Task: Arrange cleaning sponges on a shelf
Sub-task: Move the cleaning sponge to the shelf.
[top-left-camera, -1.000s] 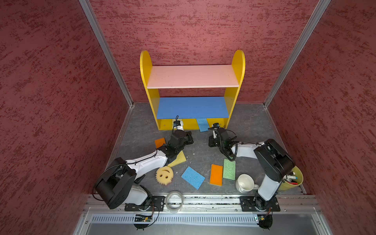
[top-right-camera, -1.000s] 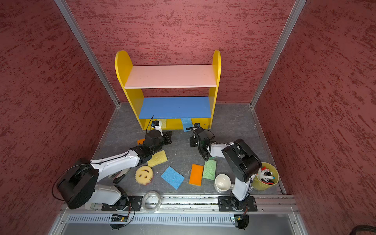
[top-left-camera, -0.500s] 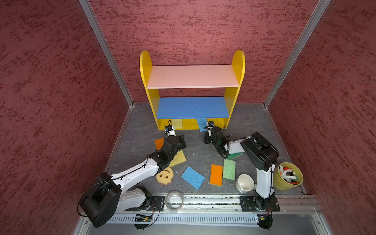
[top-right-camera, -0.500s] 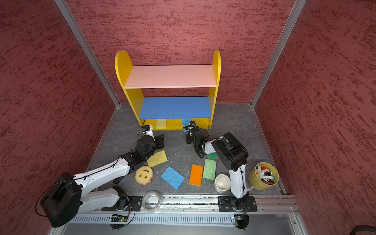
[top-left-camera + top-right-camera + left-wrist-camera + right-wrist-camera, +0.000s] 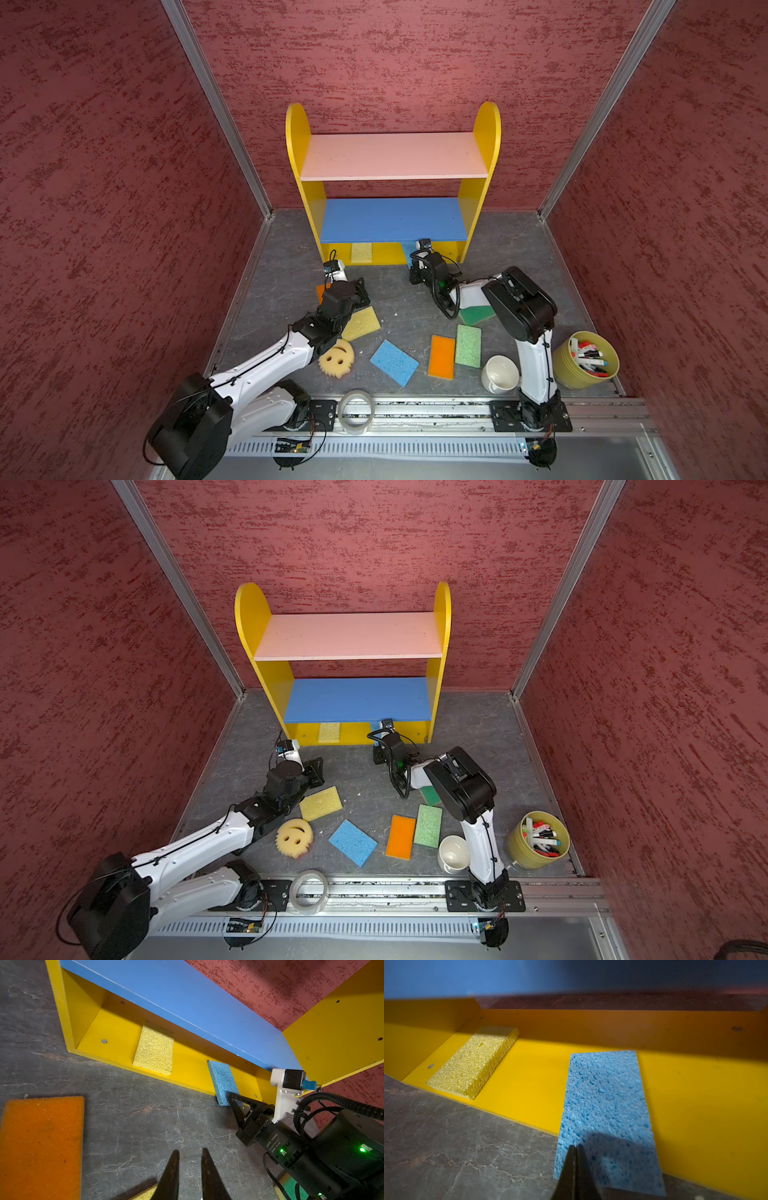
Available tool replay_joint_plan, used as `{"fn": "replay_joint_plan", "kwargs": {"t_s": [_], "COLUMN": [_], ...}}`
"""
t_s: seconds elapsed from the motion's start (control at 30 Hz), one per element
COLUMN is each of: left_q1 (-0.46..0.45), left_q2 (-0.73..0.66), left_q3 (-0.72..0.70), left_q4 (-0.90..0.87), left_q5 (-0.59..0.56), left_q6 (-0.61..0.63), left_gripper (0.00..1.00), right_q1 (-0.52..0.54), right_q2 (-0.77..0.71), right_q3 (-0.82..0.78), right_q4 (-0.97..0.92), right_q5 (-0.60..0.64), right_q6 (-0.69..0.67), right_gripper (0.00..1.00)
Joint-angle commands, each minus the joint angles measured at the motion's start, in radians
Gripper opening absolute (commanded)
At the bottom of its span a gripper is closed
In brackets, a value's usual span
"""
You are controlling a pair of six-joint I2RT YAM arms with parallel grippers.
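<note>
The shelf point(image 5: 486, 137) point(image 5: 249, 617) stands at the back wall. On its yellow base lies a yellow sponge point(image 5: 361, 252) point(image 5: 154, 1049) point(image 5: 473, 1061). A blue sponge point(image 5: 222, 1082) point(image 5: 606, 1105) beside it overhangs the base's front edge. My right gripper point(image 5: 412, 261) point(image 5: 576, 1146) is shut, its tips at that sponge's near end and gripping nothing. My left gripper point(image 5: 360, 289) point(image 5: 190, 1150) hangs open and empty over the floor, between an orange sponge point(image 5: 41, 1142) and a yellow one point(image 5: 361, 324). Smiley point(image 5: 337, 357), blue point(image 5: 394, 362), orange point(image 5: 441, 356) and green point(image 5: 468, 345) sponges lie loose.
A dark green sponge point(image 5: 476, 314) lies partly under my right arm. A white mug point(image 5: 500, 374), a clear tape ring point(image 5: 356, 411) and a yellow cup of pens point(image 5: 586, 359) sit along the front. Red walls close in both sides and the back.
My left gripper has drawn back from the shelf with its jaws parted, leaving the yellow sponge on the base. My right gripper has shifted left to the blue sponge's end.
</note>
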Motion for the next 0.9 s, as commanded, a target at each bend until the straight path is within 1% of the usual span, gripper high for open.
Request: {"fn": "replay_joint_plan", "kwargs": {"t_s": [0.0,0.2,0.3,0.4,0.5,0.63,0.77,0.87], "left_q1": [0.009,0.010,0.013,0.014,0.016,0.025,0.037,0.046], "left_q2": [-0.026,-0.047,-0.048,-0.051,-0.060,-0.062,-0.071,-0.083], "left_q3": [-0.009,-0.023,-0.032,-0.042,-0.052,-0.057,-0.063,-0.066], "left_q4": [-0.022,-0.026,-0.026,-0.021,-0.019,-0.020,-0.019,-0.024], "left_q5": [-0.011,-0.010,-0.010,-0.007,-0.003,0.016,0.034,0.044], "left_q6": [0.020,0.017,0.008,0.002,0.000,0.003,0.010,0.013], "left_gripper": [0.21,0.21,0.22,0.22,0.23,0.23,0.24,0.24], "right_q1": [0.008,0.013,0.013,0.012,0.009,-0.008,-0.040,-0.061], "right_q2": [-0.044,-0.129,-0.128,-0.104,-0.077,-0.040,0.018,0.048], "right_q3": [-0.039,-0.126,-0.138,-0.149,-0.167,-0.230,-0.289,-0.294], "right_q4": [0.041,0.010,-0.014,0.008,0.103,0.344,0.577,0.639], "right_q5": [0.026,-0.039,-0.079,-0.134,-0.199,-0.257,-0.254,-0.249], "right_q6": [0.026,0.092,0.146,0.249,0.384,0.622,0.838,0.916], "right_gripper": [0.00,0.00,0.00,0.00,0.00,0.00,0.00,0.00]}}
